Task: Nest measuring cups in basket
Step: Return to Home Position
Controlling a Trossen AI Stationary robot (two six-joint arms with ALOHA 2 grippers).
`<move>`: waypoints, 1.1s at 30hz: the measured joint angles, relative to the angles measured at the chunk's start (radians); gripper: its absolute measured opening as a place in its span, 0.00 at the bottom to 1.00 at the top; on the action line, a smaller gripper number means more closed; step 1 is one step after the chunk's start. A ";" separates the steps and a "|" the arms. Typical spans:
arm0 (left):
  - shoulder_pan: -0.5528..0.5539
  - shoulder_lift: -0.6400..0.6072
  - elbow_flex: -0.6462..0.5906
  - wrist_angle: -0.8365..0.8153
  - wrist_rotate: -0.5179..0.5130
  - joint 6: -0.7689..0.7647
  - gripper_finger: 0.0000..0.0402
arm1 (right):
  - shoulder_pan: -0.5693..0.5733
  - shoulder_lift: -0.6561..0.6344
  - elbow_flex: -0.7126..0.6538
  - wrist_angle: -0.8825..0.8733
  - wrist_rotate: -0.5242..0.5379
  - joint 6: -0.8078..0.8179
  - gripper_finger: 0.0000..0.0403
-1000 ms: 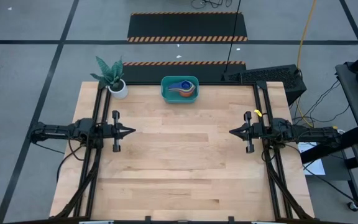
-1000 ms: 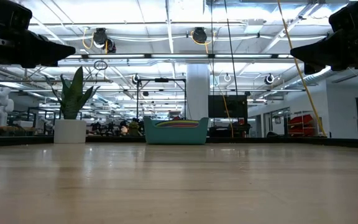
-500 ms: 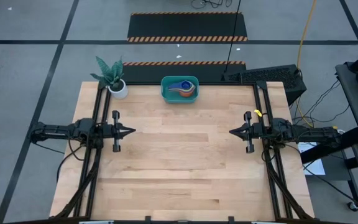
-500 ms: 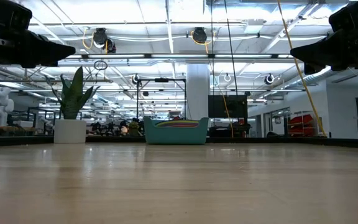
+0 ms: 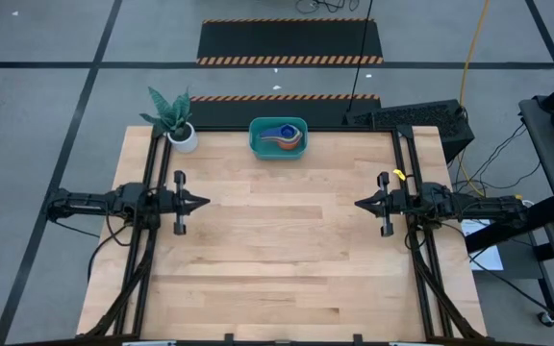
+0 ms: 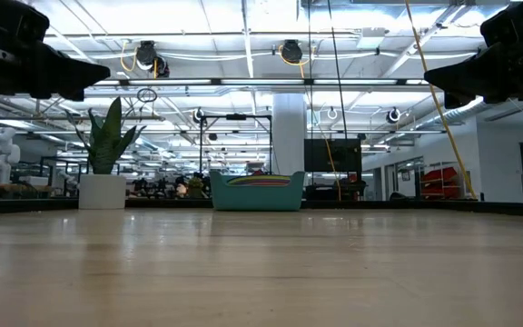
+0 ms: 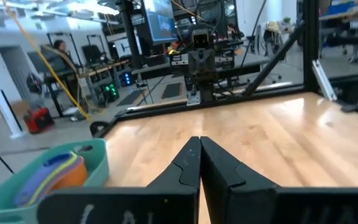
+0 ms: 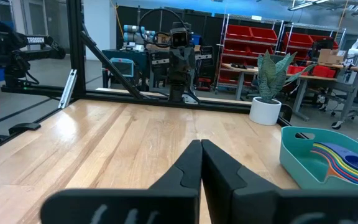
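The job looked as good as finished: the measuring cups (image 5: 281, 135) sat piled one inside another in the teal basket (image 5: 254, 144), which stood at the far edge of the wooden surface (image 5: 277, 250), just beside the small white plant pot (image 5: 187, 139). No cup lay anywhere outside the basket in the high view. From both wrist views the stack showed as overlapping bands of colour, with orange, blue, yellow and a paler blue among them. How many cups it held could not be counted, so whether all were truly nested was a judgement rather than something seen. What seemed left was only for the arms to settle at rest, and they appeared to be there already. The left hand (image 5: 203, 203) sat at the left side of the surface, pointing inward, raised above the wood and well apart from the basket. Its two fingers were pressed together at the tips, with nothing between them. The right hand (image 5: 360, 204) mirrored it at the right side, facing the left one across the bare middle. Its fingers likewise met at a point, holding nothing and touching nothing.
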 joint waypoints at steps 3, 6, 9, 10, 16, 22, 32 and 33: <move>0.000 0.000 0.000 -0.006 -0.002 -0.066 0.01 | 0.000 0.000 0.000 0.000 0.000 0.000 0.00; 0.000 0.000 0.000 -0.010 -0.001 -0.110 0.01 | 0.000 0.000 0.000 0.000 0.000 0.000 0.00; 0.000 0.000 0.000 -0.012 -0.001 -0.162 0.01 | 0.000 0.000 0.000 0.000 0.000 0.000 0.00; 0.000 0.000 0.000 -0.013 -0.001 -0.178 0.01 | 0.000 0.000 0.000 0.000 0.000 0.000 0.00; 0.000 0.000 0.000 -0.012 -0.001 -0.173 0.01 | 0.000 0.000 0.000 0.000 0.000 0.000 0.00; 0.000 0.000 0.000 -0.012 -0.001 -0.168 0.01 | 0.000 0.000 0.000 0.000 0.000 0.000 0.00; 0.000 0.000 0.001 -0.012 -0.001 -0.166 0.01 | 0.000 0.000 0.000 0.000 0.000 0.000 0.00; 0.000 0.000 0.001 -0.012 -0.001 -0.166 0.01 | 0.000 0.000 0.000 0.000 0.000 0.000 0.00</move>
